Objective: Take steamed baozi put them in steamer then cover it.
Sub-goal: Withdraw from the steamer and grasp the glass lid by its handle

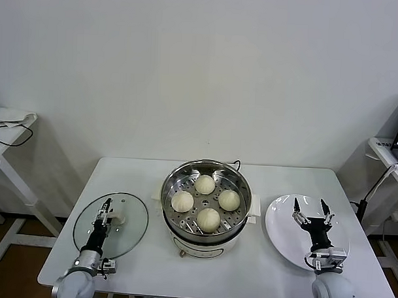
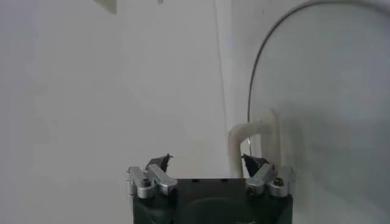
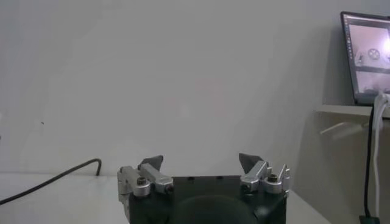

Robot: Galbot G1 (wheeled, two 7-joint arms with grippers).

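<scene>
The steel steamer (image 1: pixel 170 182) stands mid-table with several cream-white baozi (image 1: pixel 208 219) lying on its perforated tray. Left of it, the clear glass cover (image 1: pixel 132 233) lies flat on the table. My left gripper (image 1: pixel 105 208) hovers low over the cover beside its cream handle (image 1: pixel 119 219). In the left wrist view that gripper (image 2: pixel 207 162) has its jaws apart, and the handle (image 2: pixel 253 137) stands by one fingertip with nothing clamped. My right gripper (image 1: pixel 309 205) is open and empty over the white plate; the right wrist view shows its jaws (image 3: pixel 201 161) wide.
A bare white plate (image 1: pixel 279 238) lies right of the steamer. A black cord (image 1: pixel 237 165) runs off behind the pot. Side tables stand far left (image 1: pixel 7 126) and far right (image 1: pixel 385 149), beyond the white table's edges.
</scene>
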